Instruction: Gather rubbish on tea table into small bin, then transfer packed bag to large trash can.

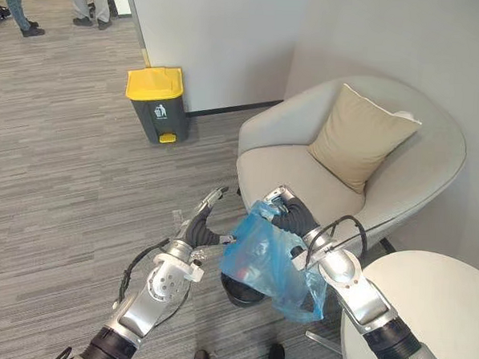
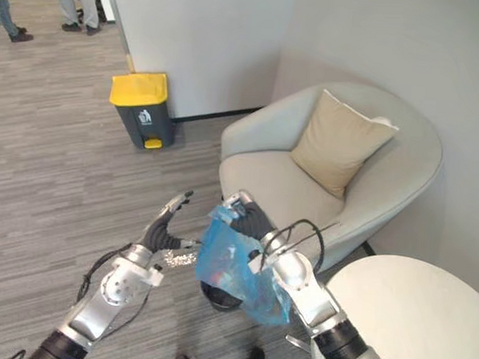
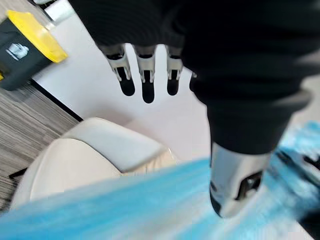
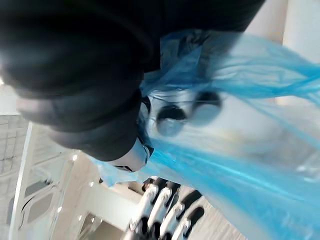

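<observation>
Nearest the lens: right hand (image 1: 290, 213), fingers curled tight round the gathered mouth of the blue bag (image 1: 269, 265). Same hold seen in the right wrist view, with blue film bunched against the palm.

Bag position: hanging straight down from that hold, long axis vertical, bottom sagging clear of the floor. Directly above a dark round container (image 1: 237, 294), judged to be the small bin. Just off the edge of the round white table (image 1: 438, 306) and in front of the armchair (image 1: 280, 161).

Bag appearance: thin, translucent blue plastic, creased, partly filled, with pale and reddish shapes showing through the wall. Expect swing and slack under motion.

Left hand (image 1: 201, 226): fingers straight and spread, holding nothing, just beside the bag's left flank. Cannot tell whether in contact.

Governing relation for the coming move: large trash can (image 1: 157, 103) ahead and to the left, well apart from the bag across bare floor, yellow lid down. Left hand on the nearer side; load on the right. Judged step: bring the left hand to the bag to take hold of it, with the right hand opening soon after. Keep the right-hand hold closed until the left hand is at the bag.
</observation>
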{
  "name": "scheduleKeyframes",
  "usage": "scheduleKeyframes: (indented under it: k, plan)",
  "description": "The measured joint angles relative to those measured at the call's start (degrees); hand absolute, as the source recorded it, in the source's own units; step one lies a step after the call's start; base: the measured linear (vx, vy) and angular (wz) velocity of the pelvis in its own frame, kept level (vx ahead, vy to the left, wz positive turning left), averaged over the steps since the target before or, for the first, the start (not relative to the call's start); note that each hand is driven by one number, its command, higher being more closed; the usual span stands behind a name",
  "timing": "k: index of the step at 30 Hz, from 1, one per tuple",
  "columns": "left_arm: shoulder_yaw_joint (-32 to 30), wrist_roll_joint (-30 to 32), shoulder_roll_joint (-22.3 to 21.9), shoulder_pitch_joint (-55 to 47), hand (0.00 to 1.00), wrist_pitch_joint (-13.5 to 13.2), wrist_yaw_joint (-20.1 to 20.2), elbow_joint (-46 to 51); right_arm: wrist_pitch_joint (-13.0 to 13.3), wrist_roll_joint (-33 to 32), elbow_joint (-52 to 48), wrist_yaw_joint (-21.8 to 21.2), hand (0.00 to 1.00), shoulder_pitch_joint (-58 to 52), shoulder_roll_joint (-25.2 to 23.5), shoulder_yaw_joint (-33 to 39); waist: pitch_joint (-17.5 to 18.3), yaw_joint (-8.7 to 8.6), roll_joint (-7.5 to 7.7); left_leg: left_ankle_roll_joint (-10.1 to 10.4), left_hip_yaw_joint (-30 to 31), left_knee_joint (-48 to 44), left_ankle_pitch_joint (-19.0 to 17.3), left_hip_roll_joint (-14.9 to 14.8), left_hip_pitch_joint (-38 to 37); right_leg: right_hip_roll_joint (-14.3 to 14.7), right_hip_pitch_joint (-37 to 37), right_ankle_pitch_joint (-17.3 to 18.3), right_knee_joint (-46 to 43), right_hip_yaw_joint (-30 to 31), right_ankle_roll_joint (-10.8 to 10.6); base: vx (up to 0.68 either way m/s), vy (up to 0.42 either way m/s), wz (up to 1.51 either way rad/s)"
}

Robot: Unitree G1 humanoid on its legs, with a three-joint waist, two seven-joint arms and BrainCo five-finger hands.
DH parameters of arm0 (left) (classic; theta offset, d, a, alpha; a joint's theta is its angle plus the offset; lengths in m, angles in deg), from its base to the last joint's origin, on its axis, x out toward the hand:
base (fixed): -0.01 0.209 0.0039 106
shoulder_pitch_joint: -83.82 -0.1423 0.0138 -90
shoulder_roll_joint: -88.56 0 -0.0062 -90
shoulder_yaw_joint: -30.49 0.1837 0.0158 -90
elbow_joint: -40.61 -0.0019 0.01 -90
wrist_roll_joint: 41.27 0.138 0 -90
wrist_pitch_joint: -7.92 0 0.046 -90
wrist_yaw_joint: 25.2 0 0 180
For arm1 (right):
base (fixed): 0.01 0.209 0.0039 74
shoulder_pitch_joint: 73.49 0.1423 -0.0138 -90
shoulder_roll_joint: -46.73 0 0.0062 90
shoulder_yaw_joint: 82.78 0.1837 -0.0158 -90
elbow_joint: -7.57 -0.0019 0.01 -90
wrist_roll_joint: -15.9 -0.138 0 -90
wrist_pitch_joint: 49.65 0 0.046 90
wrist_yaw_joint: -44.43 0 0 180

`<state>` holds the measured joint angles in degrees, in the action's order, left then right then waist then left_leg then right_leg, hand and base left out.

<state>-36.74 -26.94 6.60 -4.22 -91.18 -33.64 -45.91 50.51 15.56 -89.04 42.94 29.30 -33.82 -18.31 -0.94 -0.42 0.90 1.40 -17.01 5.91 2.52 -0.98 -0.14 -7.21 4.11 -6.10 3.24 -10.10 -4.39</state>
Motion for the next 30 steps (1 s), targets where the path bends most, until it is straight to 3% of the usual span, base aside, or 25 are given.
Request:
scheduleKeyframes:
  k: [16,26,30]
  plan:
    - [7.5,-0.8,2.8,5.3,0.0,-0.3,3.7,-0.1,0.1,-5.5,-2.9,-1.3,1.0,4.1,1.4,-6.0,1.2,-0.39,0.28,0.0,-1.1,0.0,0.0,0.1,-0.7,0.0,0.0,0.0,0.0,1.3,0.0,0.0,-0.015,-0.04]
    - [8.5,-0.7,0.9,5.2,0.0,-0.2,5.1,-6.4,0.0,-7.2,-2.9,-2.1,1.0,6.1,-4.4,-7.0,2.5,-0.44,0.74,0.0,-1.2,0.0,0.0,0.1,-0.8,0.0,0.0,0.0,0.0,1.5,0.1,0.0,-0.002,0.0]
    - [8.5,0.2,-1.9,5.2,0.0,-0.1,5.1,-9.4,0.0,-8.8,-2.9,-2.2,1.0,8.4,-6.6,-8.6,2.7,-0.32,0.98,0.0,-1.3,0.1,0.0,0.1,-0.8,0.0,0.1,0.1,-0.2,1.6,0.1,0.0,0.0,0.0]
